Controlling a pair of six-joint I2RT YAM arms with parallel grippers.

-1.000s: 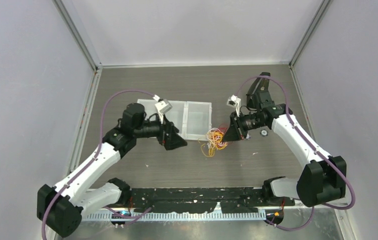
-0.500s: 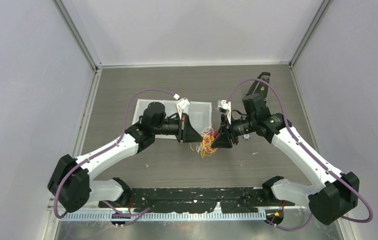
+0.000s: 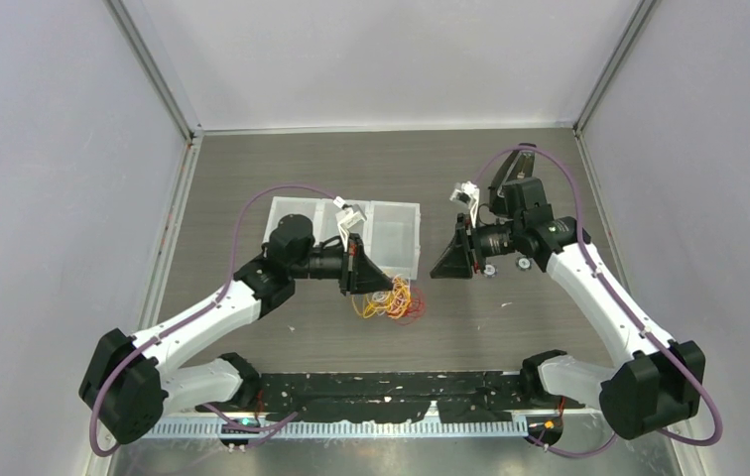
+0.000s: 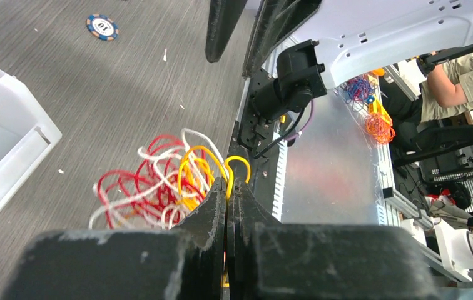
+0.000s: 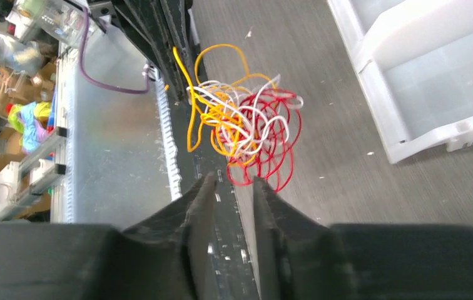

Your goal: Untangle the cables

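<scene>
The cables (image 3: 396,301) are a tangled bunch of red, white and yellow-orange wires held up above the table, just in front of the white bin. My left gripper (image 3: 385,286) is shut on a yellow cable (image 4: 237,164) at the bunch's edge, and the rest of the cables (image 4: 152,184) trail from its tips. My right gripper (image 3: 436,271) stands apart to the right of the bunch. In the right wrist view my right gripper (image 5: 234,181) is open and empty, with the cables (image 5: 246,128) a little beyond its fingertips.
A white three-compartment bin (image 3: 396,213) sits behind the bunch, and shows as the bin (image 5: 422,81) in the right wrist view. A blue poker chip (image 4: 102,27) lies on the table near the right arm. The arm bases' black rail (image 3: 391,392) runs along the near edge.
My left gripper came in from the left, shut on a yellow cable and drew the bunch left and nearer. My right gripper opened, let go of the bunch and backed off to the right.
</scene>
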